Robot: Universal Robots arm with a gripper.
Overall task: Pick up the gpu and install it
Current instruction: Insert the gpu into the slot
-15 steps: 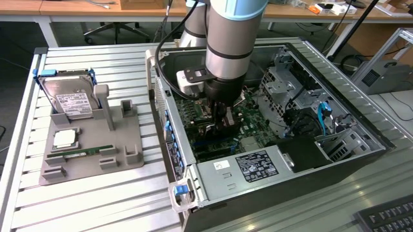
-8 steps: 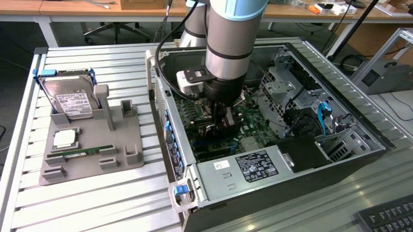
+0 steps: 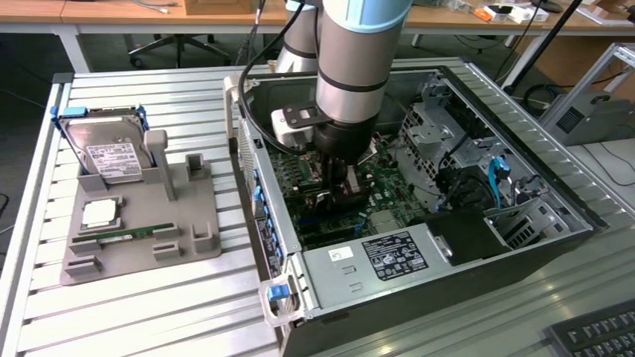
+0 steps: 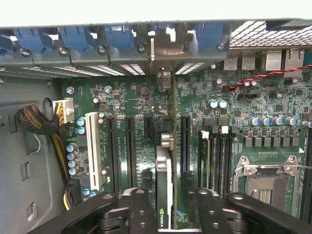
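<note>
Looking into the open computer case [image 3: 297,275] from the exterior view, we see our arm [image 3: 355,52] reaching straight down into it, over the motherboard [image 3: 392,190]. To the exterior view's left, well apart from the case, the grey holder [image 3: 139,223] on the slatted table [image 3: 149,312] carries the silver hard drive [image 3: 111,152] and a small green memory stick [image 3: 129,234].

In the wrist view the gpu [image 4: 165,180] stands on edge between the two open fingers [image 4: 139,209] of our gripper [image 4: 168,214]. The jaws stand about half open, not closed onto the thin card. The card runs away from us toward the rear wall of the case, and its silver bracket [image 4: 163,58] sits up against the row of rear openings with blue latches [image 4: 117,36].

We judge that pickup is done and that we are in the install step: the card stands above or in a black expansion slot [image 4: 185,141] region of the board, between neighbouring slots. We cannot tell whether its lower edge is already seated.

The move ahead calls for the card's edge to stay square with the slot, pressed straight down with even force, while the bracket stays lined up with its opening. Any tilt could jam the edge.
</note>
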